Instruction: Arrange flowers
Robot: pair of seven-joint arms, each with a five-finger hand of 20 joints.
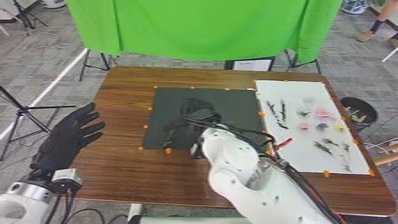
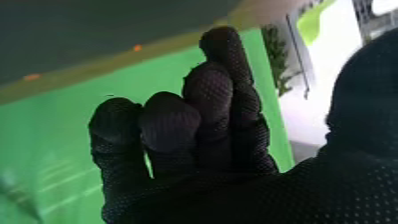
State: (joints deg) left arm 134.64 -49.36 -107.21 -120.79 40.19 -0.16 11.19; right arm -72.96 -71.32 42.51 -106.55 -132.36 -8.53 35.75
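Over the middle of the brown wooden table (image 1: 124, 150), my right arm reaches in from the lower right, its white jointed links angled forward and leftward. My right hand (image 1: 199, 114), gloved in black fabric, is above the matte black rectangular mat (image 1: 169, 107). In the right wrist view it is open, with the fingers (image 2: 169, 125) loosely extended, slightly bent and close together, and the thumb (image 2: 369, 95) set apart from them. My left hand (image 1: 64, 141), likewise gloved in black, is open beyond the table's left edge, its fingers extended.

The flowers lie loose on the white rectangular board (image 1: 298, 162) to the right of the mat: soft pink blooms (image 1: 323, 114), a small blue-grey bloom (image 1: 322, 127) and a pale yellow bloom (image 1: 339, 128). Slender dark stems (image 1: 282, 109) lie on the side nearer the mat; green leafy sprigs (image 1: 329, 150) spread nearer my body.

Small orange markers edge both mat and board. Behind the table hangs a bright green cloth (image 1: 195, 30); a black tripod (image 1: 44, 107) stands at left and a round dark bin (image 1: 372, 112) at right, on grey carpet (image 1: 53, 60).
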